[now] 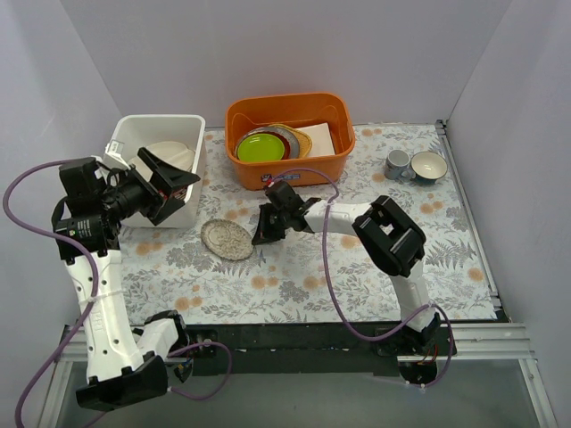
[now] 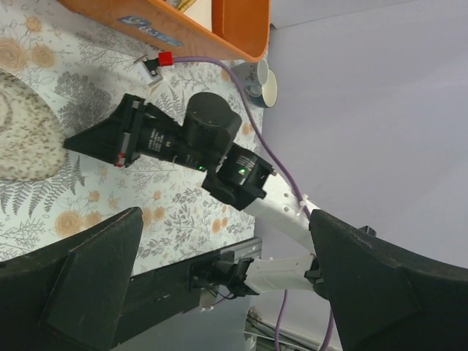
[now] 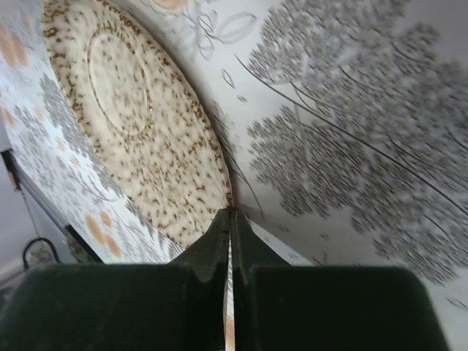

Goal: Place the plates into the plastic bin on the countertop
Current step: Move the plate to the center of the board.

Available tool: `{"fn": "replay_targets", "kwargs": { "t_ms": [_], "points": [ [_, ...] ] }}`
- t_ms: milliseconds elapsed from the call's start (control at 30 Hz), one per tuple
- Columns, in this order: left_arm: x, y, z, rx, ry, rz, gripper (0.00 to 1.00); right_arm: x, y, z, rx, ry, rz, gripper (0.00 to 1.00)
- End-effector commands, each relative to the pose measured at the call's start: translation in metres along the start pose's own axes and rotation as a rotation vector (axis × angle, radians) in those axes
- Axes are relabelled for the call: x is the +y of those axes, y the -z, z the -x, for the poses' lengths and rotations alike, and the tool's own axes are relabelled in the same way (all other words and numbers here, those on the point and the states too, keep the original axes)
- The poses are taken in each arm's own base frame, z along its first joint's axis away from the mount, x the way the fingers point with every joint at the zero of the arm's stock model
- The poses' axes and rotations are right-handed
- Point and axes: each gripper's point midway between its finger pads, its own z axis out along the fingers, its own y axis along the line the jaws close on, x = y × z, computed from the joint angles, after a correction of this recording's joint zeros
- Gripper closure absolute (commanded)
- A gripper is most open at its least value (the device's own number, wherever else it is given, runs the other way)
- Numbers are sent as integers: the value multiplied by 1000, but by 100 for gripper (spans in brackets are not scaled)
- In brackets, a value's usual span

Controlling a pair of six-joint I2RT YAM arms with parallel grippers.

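A speckled oval plate (image 1: 227,239) lies flat on the fern-print countertop (image 1: 357,267), in front of the white plastic bin (image 1: 125,134). My right gripper (image 1: 261,234) is shut, and its tips (image 3: 230,216) touch the plate's (image 3: 131,124) right rim at countertop level. My left gripper (image 1: 183,189) is open and empty, hovering at the bin's front right corner. In the left wrist view its fingers (image 2: 88,270) stand wide apart, with the plate (image 2: 22,139) and the right gripper (image 2: 91,139) beyond them. A cream plate (image 1: 169,153) leans inside the bin.
An orange tub (image 1: 287,169) at the back centre holds a lime-green plate (image 1: 260,147) and other plates. Two cups (image 1: 415,166) stand at the back right. A purple cable (image 1: 308,174) runs over the right arm.
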Motion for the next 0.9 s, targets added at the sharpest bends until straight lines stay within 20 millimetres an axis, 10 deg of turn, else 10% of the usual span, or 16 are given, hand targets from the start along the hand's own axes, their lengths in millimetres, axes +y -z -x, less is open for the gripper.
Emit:
{"fn": "replay_targets", "kwargs": {
  "t_ms": [0, 533, 867],
  "points": [
    [15, 0, -22, 73, 6, 16, 2, -99, 30, -53, 182, 71, -297, 99],
    [44, -8, -59, 161, -27, 99, 2, -163, 135, -42, 136, 171, -498, 99],
    [58, -35, -51, 216, -157, 284, 2, -168, 166, -49, 100, 165, -493, 99]
  ]
}}
